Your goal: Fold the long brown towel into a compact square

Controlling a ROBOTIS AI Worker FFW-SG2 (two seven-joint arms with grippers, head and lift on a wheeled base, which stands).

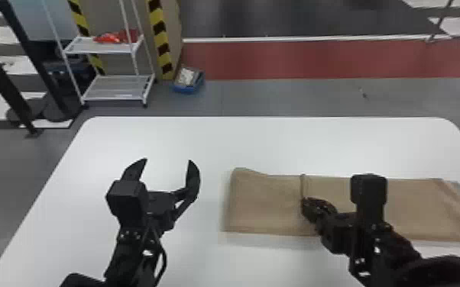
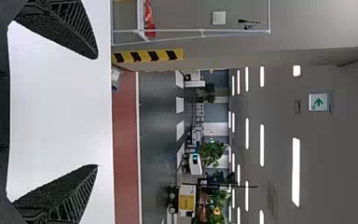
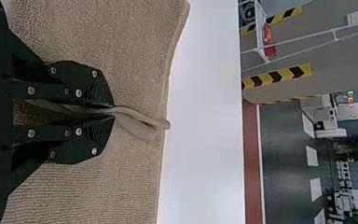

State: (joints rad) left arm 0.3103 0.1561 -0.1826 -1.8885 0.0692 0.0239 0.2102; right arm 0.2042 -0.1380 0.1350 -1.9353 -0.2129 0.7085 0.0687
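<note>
White rectangular sign [image 2: 324,96]: bears a green arrow, with smaller marks too small to read.
Yellow-and-black striped edging [image 1: 160,38]: carries slanted warning bands.
Yellow panel on far vehicle [image 2: 187,202]: shows dark marks, too small to read.

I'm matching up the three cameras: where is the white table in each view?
Head view: across the lower part, the white table lies under the brown towel.
Left wrist view: between the fingers and past them.
Right wrist view: beyond the towel's edge.
Shared landmark: the red floor strip, past the table's far edge.
</note>
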